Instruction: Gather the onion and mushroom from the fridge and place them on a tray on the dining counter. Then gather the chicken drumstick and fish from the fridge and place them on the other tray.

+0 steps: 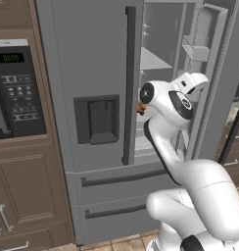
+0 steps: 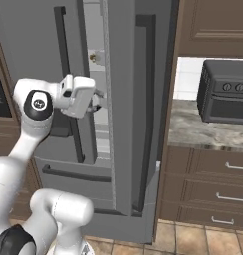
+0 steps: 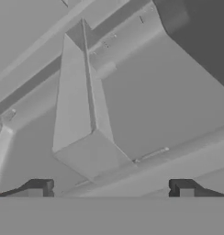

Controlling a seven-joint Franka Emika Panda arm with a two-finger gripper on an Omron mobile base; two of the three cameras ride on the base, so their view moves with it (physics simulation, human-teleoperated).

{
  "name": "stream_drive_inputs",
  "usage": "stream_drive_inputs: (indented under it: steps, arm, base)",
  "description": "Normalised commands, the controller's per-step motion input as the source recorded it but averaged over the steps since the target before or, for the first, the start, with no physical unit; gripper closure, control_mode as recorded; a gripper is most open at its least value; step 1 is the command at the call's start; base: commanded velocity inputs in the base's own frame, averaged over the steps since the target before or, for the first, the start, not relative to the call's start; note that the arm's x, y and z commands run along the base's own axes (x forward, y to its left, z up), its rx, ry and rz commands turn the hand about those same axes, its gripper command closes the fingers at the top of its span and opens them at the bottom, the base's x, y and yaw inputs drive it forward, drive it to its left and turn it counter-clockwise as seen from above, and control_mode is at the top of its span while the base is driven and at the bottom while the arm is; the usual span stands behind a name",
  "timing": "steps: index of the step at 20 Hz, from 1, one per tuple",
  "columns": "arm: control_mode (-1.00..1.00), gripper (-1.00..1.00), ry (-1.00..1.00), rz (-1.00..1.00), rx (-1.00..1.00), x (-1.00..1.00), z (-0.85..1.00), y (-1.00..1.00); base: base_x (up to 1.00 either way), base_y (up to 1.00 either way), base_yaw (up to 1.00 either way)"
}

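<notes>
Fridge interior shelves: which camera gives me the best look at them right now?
The left base view: the fridge stands with its right door open, shelves visible above the arm. The right base view sees just a narrow slit past the door edge. The hand view, gripper open, shows grey panels close up.

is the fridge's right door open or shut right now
Open. In the left base view the fridge has its right door swung outward, baring pale shelves, with the arm reaching in. The left door stays closed.

You've got a matt grey steel fridge w/ dark handles, glossy white arm, brown wood cabinets, speckled stone countertop.
</notes>
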Motion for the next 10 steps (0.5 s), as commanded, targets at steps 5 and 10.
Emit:
stream_drive_inputs:
  steps: [5,10]
  arm:
    - [-1.0,-1.0,0.0,-0.07,-0.03,0.0,0.0,-0.69]
    - [-1.0,-1.0,0.01,-0.05,-0.02,0.0,0.0,-0.77]
  base:
    - [0.0,0.0,0.0]
    - [0.0,0.0,0.0]
